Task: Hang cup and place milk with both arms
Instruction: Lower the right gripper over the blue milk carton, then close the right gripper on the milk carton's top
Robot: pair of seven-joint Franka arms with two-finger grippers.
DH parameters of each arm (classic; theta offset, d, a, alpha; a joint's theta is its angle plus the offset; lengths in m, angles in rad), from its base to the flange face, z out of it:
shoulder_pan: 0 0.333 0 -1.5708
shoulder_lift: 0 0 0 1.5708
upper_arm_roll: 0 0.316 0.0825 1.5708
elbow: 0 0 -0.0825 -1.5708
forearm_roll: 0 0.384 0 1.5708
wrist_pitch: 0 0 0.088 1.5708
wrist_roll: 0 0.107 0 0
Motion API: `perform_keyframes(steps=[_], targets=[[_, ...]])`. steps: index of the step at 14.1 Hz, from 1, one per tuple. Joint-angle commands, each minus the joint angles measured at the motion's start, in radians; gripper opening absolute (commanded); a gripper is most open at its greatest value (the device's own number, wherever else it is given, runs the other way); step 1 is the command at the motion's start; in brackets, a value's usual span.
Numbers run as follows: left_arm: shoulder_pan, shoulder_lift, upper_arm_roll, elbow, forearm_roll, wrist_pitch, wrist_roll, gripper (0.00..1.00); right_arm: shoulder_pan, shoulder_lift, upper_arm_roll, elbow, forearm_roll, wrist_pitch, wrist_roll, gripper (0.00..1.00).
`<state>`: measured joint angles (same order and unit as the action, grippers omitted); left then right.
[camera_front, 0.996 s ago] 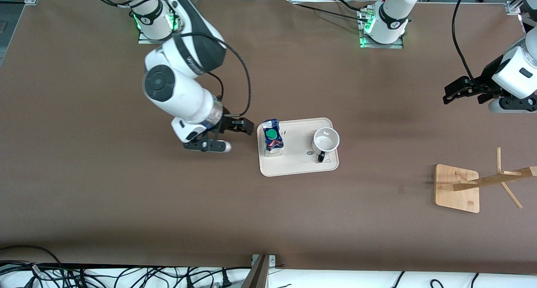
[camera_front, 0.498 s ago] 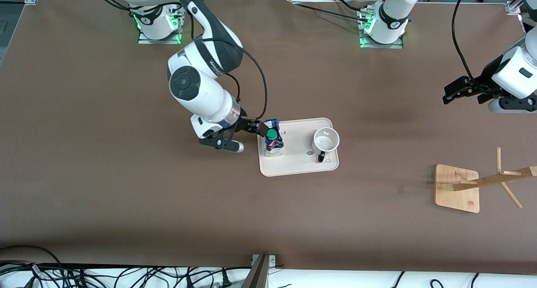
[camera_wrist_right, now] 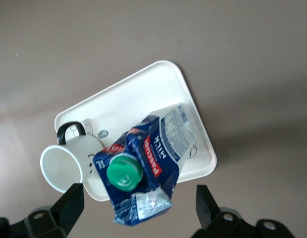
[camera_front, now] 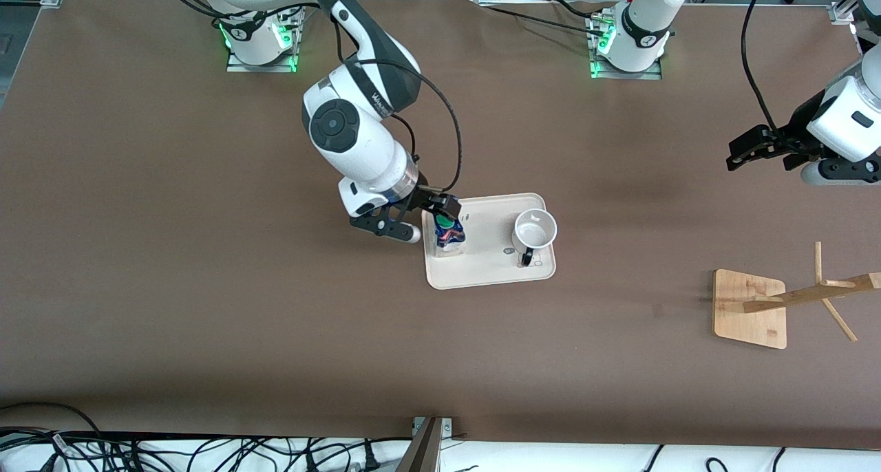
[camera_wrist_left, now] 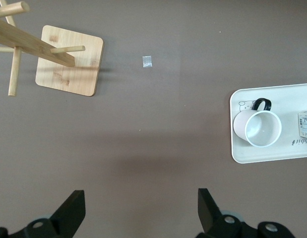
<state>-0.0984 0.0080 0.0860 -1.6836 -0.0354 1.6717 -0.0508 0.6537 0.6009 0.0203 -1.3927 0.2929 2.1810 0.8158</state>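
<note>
We are looking at the milk (camera_front: 449,232) standing upright on the cream tray (camera_front: 482,274), at the tray's end toward the right arm, its green cap (camera_wrist_right: 124,172) facing up. The cup (camera_front: 534,231) is sitting upright on the same tray at the end toward the left arm, apart from the milk, its black handle (camera_front: 527,256) pointing toward the front camera. The right gripper (camera_front: 433,207) is hanging over the milk with its fingers (camera_wrist_right: 68,208) spread wide on either side of the carton, gripping nothing. The left gripper (camera_front: 757,147) is waiting in the air over bare table at the left arm's end, its fingers (camera_wrist_left: 73,212) also standing apart and empty. The wooden rack (camera_front: 791,300) is standing near that end, nearer the front camera than the tray.
</note>
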Motion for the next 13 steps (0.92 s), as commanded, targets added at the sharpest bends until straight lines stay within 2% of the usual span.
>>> perform_keyframes(steps=[1,7,10,13], targets=[[0.005,-0.005,-0.006,-0.001,0.011,0.000,0.015,1.00,0.030,0.010,-0.011,0.017,0.000,0.010,-0.076,1.00],[0.005,-0.005,-0.006,-0.001,0.011,0.000,0.015,1.00,0.038,0.016,-0.013,0.020,-0.003,0.063,-0.312,1.00],[0.005,-0.005,-0.006,0.001,0.011,0.000,0.015,1.00,0.038,0.028,-0.013,0.020,-0.070,0.063,-0.374,1.00],[0.005,-0.005,-0.006,-0.001,0.011,0.000,0.015,1.00,0.038,0.048,-0.013,0.023,-0.089,0.071,-0.391,1.00]])
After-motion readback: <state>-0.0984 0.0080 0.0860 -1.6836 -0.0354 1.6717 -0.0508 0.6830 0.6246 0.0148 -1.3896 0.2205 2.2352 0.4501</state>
